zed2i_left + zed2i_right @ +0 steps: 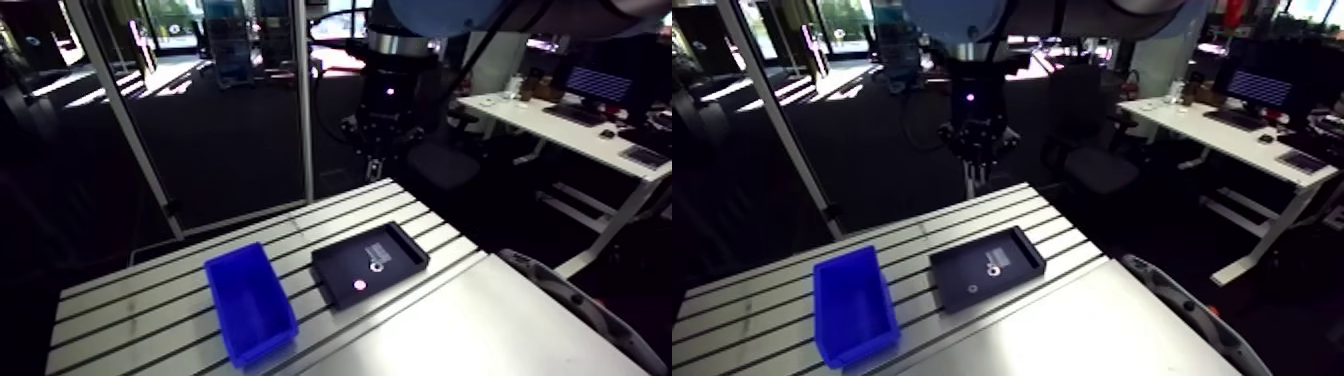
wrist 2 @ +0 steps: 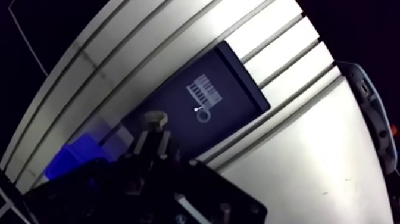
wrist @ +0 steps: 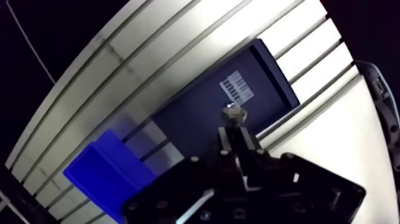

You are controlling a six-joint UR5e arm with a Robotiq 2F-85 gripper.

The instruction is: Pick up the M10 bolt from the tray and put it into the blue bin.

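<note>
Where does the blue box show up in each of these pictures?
Arm view: the blue bin stands on the slotted table beside the black tray, apart from it.
Wrist view: the bin lies beside the end effector, which grips the M10 bolt; the right eye shows it partly hidden.
Shared landmark: the tray's white label.

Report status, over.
Tool shut on bolt, high over the tray. Blue bin beside tray, not yet reached. Nothing seen in the way.
</note>
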